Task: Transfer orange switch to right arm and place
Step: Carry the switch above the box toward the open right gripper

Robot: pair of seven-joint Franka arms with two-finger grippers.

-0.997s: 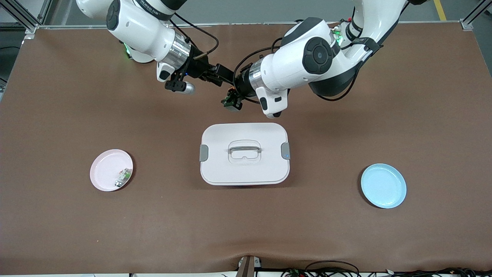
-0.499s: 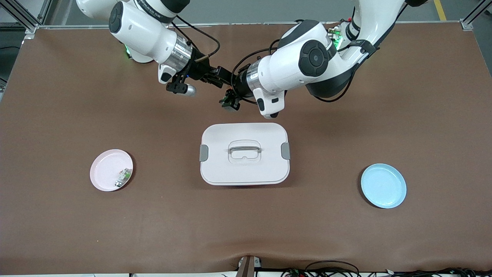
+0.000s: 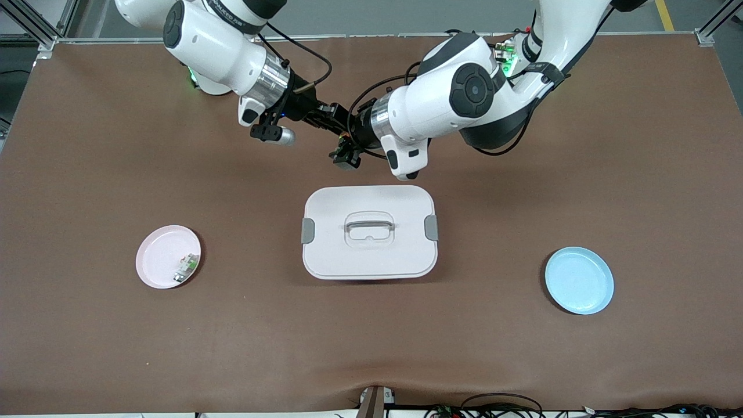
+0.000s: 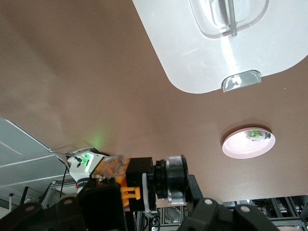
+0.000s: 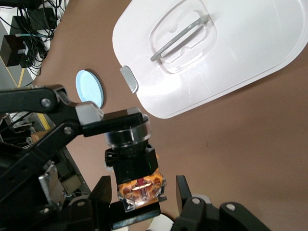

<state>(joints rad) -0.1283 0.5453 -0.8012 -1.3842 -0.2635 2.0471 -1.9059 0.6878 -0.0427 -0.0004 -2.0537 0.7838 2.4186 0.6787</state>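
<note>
Left end effector [image 5: 126, 129] closed on the small black push-button switch with orange-yellow marks [image 5: 137, 168], held in the air over the brown tabletop [image 3: 522, 348], above bare surface between the arm bases and the white rectangular lidded plastic box [image 3: 369, 232]. Right end effector [image 5: 140, 195] open, fingers [image 5: 183, 191] straddling the orange-marked end of the switch; contact cannot be told. Round pink plate [image 3: 152, 255] toward the right arm's end, carrying a small white-and-green part [image 3: 186, 267]. Round pale-blue plate [image 3: 579, 280] toward the left arm's end.
</note>
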